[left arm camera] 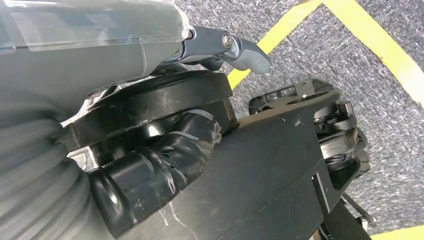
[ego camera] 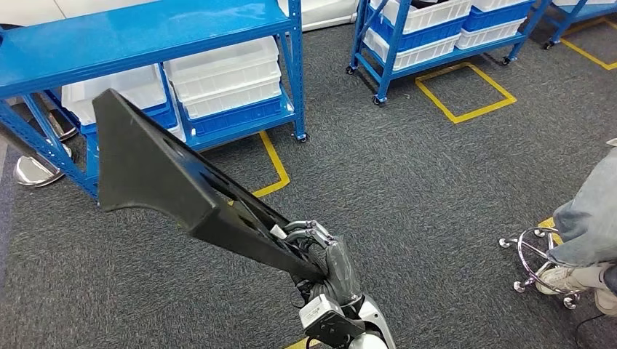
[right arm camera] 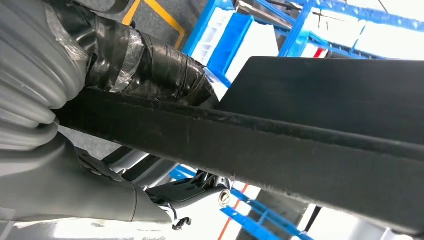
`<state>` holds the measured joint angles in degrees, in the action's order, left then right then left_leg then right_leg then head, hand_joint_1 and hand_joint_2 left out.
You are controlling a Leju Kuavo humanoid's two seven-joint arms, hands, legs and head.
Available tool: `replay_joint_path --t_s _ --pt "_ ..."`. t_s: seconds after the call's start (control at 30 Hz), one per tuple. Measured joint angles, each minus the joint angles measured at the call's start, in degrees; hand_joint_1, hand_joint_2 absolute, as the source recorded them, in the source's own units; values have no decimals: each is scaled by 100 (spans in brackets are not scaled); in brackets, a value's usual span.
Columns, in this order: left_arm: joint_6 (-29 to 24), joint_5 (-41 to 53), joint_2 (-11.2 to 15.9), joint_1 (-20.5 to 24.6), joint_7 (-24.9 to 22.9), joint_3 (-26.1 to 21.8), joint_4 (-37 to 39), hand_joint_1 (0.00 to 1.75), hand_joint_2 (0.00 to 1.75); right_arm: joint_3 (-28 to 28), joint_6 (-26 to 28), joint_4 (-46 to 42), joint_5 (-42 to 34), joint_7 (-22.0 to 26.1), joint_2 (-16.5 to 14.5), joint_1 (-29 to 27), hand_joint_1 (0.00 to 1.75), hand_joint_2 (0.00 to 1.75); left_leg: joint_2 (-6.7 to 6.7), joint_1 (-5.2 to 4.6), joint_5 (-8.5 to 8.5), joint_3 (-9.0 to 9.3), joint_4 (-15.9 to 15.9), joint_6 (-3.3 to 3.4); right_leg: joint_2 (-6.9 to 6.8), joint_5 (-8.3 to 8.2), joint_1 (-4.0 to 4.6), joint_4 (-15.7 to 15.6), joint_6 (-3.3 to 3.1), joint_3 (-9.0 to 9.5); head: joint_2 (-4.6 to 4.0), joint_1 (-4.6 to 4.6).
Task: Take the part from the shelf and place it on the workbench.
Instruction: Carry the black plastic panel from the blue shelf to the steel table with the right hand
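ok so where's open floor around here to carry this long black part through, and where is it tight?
Judging from the head view, the widest bare patch is the grey carpet between the near blue metal shelf, the far wheeled blue shelf and the seated person. It looks tight beside the near shelf's white plastic bins, and by the chrome chair base.

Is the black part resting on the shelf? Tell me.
No. The black part is off the blue shelf, gripped over the carpet by a robot hand.

Black part (ego camera: 156, 171), blue shelf (ego camera: 145, 36), grey carpet (ego camera: 407, 182)
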<state>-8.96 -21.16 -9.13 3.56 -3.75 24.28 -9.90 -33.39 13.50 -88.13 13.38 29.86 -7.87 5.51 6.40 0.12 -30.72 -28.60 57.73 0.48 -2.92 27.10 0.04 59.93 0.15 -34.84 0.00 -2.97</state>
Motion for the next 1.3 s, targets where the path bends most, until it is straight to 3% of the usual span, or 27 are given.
replay_joint_path --t_s 0.07,0.17,0.2,0.23,0.27,0.3,0.37,0.43,0.5,0.53,0.6,0.67,0.73,0.77,0.8,0.87,0.93,1.0,1.07,1.1,1.17,1.23,1.27,1.3 --pt "-2 0 5 12 -14 1 0 0 175 1 -8 -22 -2 -2 3 -9 168 175 -133 20 -147 -40 141 -45 115 -29 -25 -43 -78 8 0 -1" --pt "-8 -13 14 26 -45 2 0 0 175 2 -25 -44 -2 -4 -1 -16 168 175 -526 44 -647 -442 1084 -76 287 -53 -31 -64 -160 6 0 9" --pt "-11 -20 19 43 -58 2 0 0 175 2 -30 -43 -2 -7 -1 -25 168 175 -572 44 -741 -585 1400 -79 356 -55 -25 -60 -168 5 0 9" --pt "-14 -24 25 60 -75 2 0 0 175 2 -34 -42 -2 -9 0 -35 168 175 -590 44 -730 -657 1553 -79 430 -56 -20 -52 -172 4 0 9" --pt "-15 -27 32 71 -97 2 0 0 175 2 -37 -42 -2 -11 1 -42 168 175 -600 45 -605 -637 1498 -73 511 -57 -18 -39 -172 4 0 9" --pt "-15 -31 39 73 -125 2 0 0 175 2 -40 -43 -2 -11 1 -46 168 175 -633 49 -392 -530 1236 -62 593 -56 -20 -21 -171 3 0 9" --pt "-18 -32 57 56 -182 2 1 0 175 2 -40 -44 -6 -11 1 -47 168 175 -888 71 -29 -280 579 -35 742 -57 -23 31 -150 -30 0 8" --pt "-25 -31 72 50 -226 2 2 0 175 2 -30 -51 -15 -12 1 -50 168 175 -1112 81 35 -168 220 -15 861 -90 -32 68 -83 -121 0 6" --pt "-30 -28 76 66 -250 2 2 0 175 2 -17 -67 -21 -13 8 -63 168 175 -1063 81 22 -154 131 23 975 -152 -43 56 13 -195 0 5" --pt "-31 -27 78 71 -262 2 2 0 175 2 -11 -78 -22 -12 15 -71 168 175 -994 87 48 -150 111 56 946 -153 -38 64 49 -213 0 3" --pt "-31 -25 78 70 -282 3 2 0 175 2 -2 -95 -22 -11 28 -74 168 175 -836 106 89 -122 53 122 702 13 -14 315 101 -326 0 -15" --pt "-41 -24 87 61 -307 3 2 0 175 2 8 -102 -26 -11 33 -79 168 175 -664 87 91 -115 43 156 422 369 -29 967 142 -619 0 -32" --pt "-64 -23 104 61 -349 2 2 0 175 2 19 -104 -33 -13 40 -95 168 175 -496 76 80 -116 48 165 343 552 -62 1494 173 -847 0 -32" --pt "-74 -23 110 64 -372 2 2 0 175 2 23 -104 -37 -13 44 -101 168 175 -424 74 72 -111 49 163 325 493 -73 1483 180 -821 0 -32" --pt "-81 -23 115 68 -393 2 2 0 175 2 25 -105 -39 -13 46 -106 168 175 -357 74 62 -100 50 157 294 345 -79 1257 178 -682 0 -32" --pt "-88 -24 121 72 -432 2 2 0 175 2 26 -116 -49 -13 46 -105 168 175 -246 64 31 -66 51 129 100 49 -49 497 138 -245 0 -32" --pt "-95 -25 130 70 -473 2 2 0 175 2 29 -134 -68 -13 46 -104 168 175 -158 42 5 -44 50 82 -62 -39 15 38 71 -5 0 -30" --pt "-98 -25 137 79 -507 3 2 0 175 2 33 -144 -90 -16 46 -110 168 175 -64 26 -4 -19 26 32 -8 -28 51 -19 17 -7 0 -28" --pt "-98 -16 147 93 -542 5 2 0 175 2 39 -158 -110 -19 45 -120 168 175 -129 41 -95 -15 78 -19 103 -54 17 -84 -44 18 0 -27" --pt "-98 -7 155 97 -557 6 2 0 175 2 43 -168 -116 -19 43 -118 168 175 -244 49 -214 -77 240 -39 155 -70 -4 -118 -81 35 0 -26" --pt "-97 7 175 112 -580 8 2 0 175 2 46 -178 -132 -18 38 -113 168 175 -503 59 -554 -365 882 -60 258 -83 -24 -143 -129 53 0 -22" --pt "-95 10 196 150 -593 9 2 0 175 2 46 -179 -140 -25 36 -119 168 175 -579 60 -741 -663 1504 -76 382 -80 -21 -131 -142 56 0 -21" --pt "-93 9 203 164 -601 9 2 0 175 2 46 -179 -140 -29 36 -122 168 175 -587 63 -673 -706 1564 -82 457 -79 -22 -120 -142 58 0 -21" --pt "-92 10 209 171 -611 9 2 0 175 2 46 -179 -140 -33 36 -122 168 175 -595 71 -503 -657 1416 -85 540 -76 -26 -105 -138 61 0 -21"
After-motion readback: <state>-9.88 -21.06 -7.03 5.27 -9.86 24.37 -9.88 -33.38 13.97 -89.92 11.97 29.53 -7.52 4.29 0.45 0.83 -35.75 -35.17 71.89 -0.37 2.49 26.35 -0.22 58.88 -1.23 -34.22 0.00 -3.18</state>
